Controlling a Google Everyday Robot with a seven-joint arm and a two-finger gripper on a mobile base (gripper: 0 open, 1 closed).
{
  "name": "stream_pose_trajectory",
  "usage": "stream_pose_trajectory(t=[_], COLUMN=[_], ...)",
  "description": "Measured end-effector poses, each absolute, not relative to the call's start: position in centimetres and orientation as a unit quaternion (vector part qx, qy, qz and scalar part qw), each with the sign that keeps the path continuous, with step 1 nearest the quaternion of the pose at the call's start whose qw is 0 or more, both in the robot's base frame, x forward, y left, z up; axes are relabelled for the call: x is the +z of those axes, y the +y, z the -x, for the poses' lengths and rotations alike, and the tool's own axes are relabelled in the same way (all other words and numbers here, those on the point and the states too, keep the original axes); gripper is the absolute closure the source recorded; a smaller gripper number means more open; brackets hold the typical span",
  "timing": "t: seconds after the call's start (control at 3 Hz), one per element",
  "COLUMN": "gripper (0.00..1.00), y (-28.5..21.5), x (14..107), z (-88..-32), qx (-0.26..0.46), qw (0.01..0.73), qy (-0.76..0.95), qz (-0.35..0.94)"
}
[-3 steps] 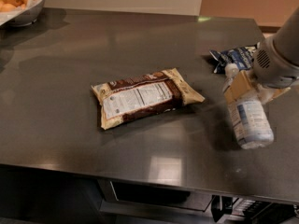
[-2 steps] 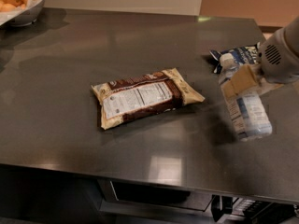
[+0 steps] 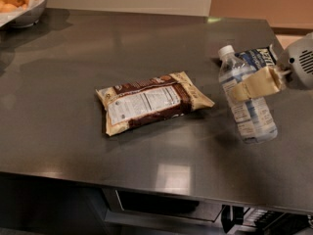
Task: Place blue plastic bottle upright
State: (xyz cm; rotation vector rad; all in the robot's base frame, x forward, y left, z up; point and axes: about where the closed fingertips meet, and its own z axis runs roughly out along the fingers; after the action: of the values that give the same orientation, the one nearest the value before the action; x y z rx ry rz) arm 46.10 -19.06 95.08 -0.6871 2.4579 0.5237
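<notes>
Fingers (image 3: 257, 83) at right of table (image 3: 146, 48) clamp blue plastic bottle (image 3: 253, 119) mid-body; bottle tilted

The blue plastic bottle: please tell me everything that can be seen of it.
The blue plastic bottle is small, clear and pale bluish, with a white cap, ridged body and white-and-blue label. It leans, cap up and left, over the right side of the table. The gripper clamps across its middle; a dark bag lies behind.

At the right of the bench (image 3: 146, 43), the pincer (image 3: 240, 90) clasps the tilted blue plastic bottle (image 3: 253, 117), cap leaning slightly left. A brown snack packet (image 3: 151, 102) lies mid-bench.
</notes>
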Motion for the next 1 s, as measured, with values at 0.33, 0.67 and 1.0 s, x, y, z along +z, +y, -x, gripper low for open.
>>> stream_pose_trajectory(t=[0.33, 0.67, 1.0], gripper=[1.00, 1.00, 1.00], y=[-18.47, -18.31, -18.30], x=[95.48, 95.63, 95.63], z=[-45.34, -45.22, -45.22], qx=[0.215, 0.203, 0.202], qw=[0.291, 0.302, 0.301], qy=[0.878, 0.862, 0.862], qz=[0.313, 0.353, 0.354])
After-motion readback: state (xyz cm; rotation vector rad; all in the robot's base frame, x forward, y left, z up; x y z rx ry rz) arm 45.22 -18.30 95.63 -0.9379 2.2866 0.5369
